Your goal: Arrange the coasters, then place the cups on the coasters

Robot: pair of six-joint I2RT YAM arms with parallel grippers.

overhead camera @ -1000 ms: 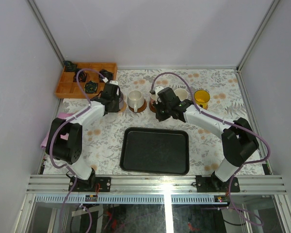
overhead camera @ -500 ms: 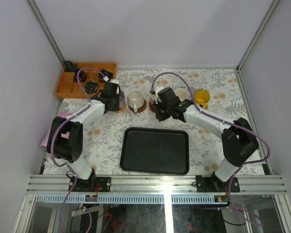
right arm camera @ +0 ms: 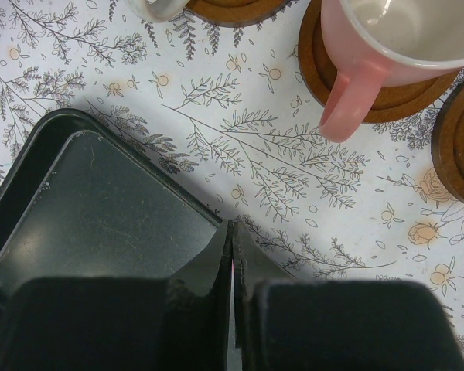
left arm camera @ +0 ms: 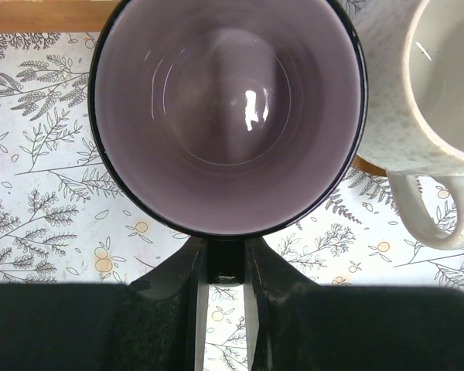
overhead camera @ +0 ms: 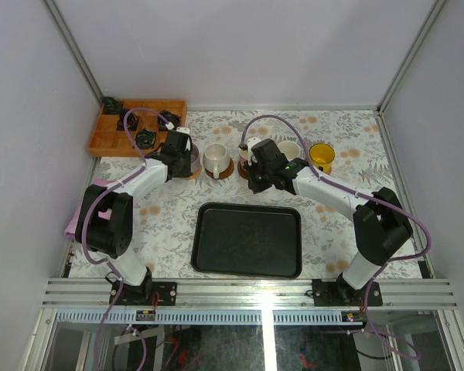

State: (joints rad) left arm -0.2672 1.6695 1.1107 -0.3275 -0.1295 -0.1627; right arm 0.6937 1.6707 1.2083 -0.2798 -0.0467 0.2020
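Note:
My left gripper (left arm camera: 226, 249) is shut on the dark handle of the mauve cup (left arm camera: 228, 108), which sits at the left end of the row of cups (overhead camera: 190, 159). To its right a cream cup (left arm camera: 441, 85) stands on a coaster (left arm camera: 366, 165). My right gripper (right arm camera: 232, 229) is shut with nothing in it, above the cloth at the middle of the tray's far edge. Beyond it the pink-handled cup (right arm camera: 387, 35) stands on a coaster (right arm camera: 319, 66). A bare coaster (right arm camera: 460, 139) lies to the right. In the top view another cream cup (overhead camera: 288, 149) and the yellow cup (overhead camera: 321, 157) follow.
A black tray (overhead camera: 247, 239) lies in the middle of the flowered cloth, near the arms. An orange wooden box (overhead camera: 108, 139) with small black objects stands at the far left, close behind the mauve cup. A pink cloth (overhead camera: 100, 185) lies at the left edge.
My left gripper has edged slightly away from the arms' bases with the mauve cup. The right arm has not moved.

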